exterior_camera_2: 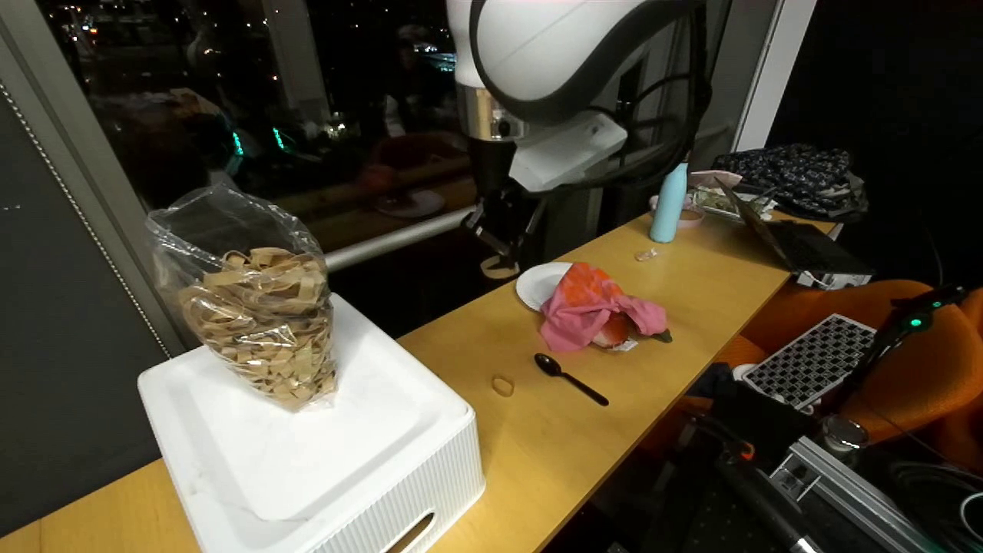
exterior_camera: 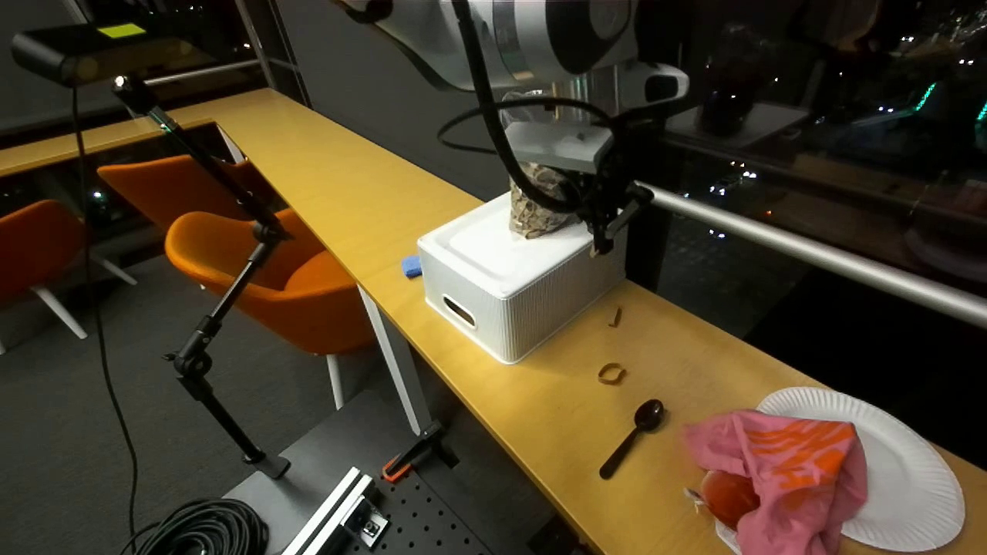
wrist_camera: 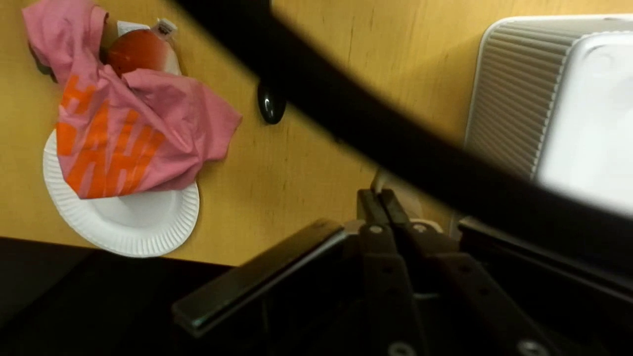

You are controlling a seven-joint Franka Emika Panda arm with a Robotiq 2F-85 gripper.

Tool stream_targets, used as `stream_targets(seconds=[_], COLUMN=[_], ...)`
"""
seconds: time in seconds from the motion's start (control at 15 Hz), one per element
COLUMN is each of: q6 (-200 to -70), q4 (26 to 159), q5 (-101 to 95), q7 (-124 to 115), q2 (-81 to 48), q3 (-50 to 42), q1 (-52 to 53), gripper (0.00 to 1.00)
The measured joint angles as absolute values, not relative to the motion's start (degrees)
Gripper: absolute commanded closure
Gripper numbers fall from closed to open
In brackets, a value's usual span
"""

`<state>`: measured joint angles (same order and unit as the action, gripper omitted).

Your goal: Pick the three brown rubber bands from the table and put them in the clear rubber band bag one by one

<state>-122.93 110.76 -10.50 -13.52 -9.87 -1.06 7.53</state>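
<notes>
My gripper (wrist_camera: pixel 378 198) is shut on a brown rubber band (wrist_camera: pixel 405 200). In an exterior view the gripper (exterior_camera_2: pixel 503 250) holds this band (exterior_camera_2: pixel 501 272) in the air beyond the table's window-side edge. A second band lies flat on the table (exterior_camera: pixel 347 177) near the black spoon, in both exterior views (exterior_camera: pixel 603 376) (exterior_camera_2: pixel 498 390). A third band (exterior_camera: pixel 615 317) lies beside the white box and shows in only one exterior view. The clear rubber band bag (exterior_camera_2: pixel 269 330), full of tan bands with its top gaping, stands on the box; the arm partly covers it in an exterior view (exterior_camera: pixel 532 208).
The white ribbed box (exterior_camera: pixel 482 297) stands on the table. A black spoon (exterior_camera: pixel 649 416), a pink cloth (exterior_camera: pixel 810 470) over a red-orange object and a white paper plate (exterior_camera: pixel 910 478) lie farther along. A metal rail (exterior_camera: pixel 817 254) runs along the window. A black cable (wrist_camera: pixel 346 113) crosses the wrist view.
</notes>
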Motion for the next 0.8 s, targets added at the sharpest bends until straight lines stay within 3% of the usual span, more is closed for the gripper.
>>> stream_targets(seconds=[0.8], q6=[-128.6], q4=[99.0], q5=[-22.5], q7=[-13.7], q2=[-11.8], q3=[4.9], q1=[11.7], gripper=[0.99])
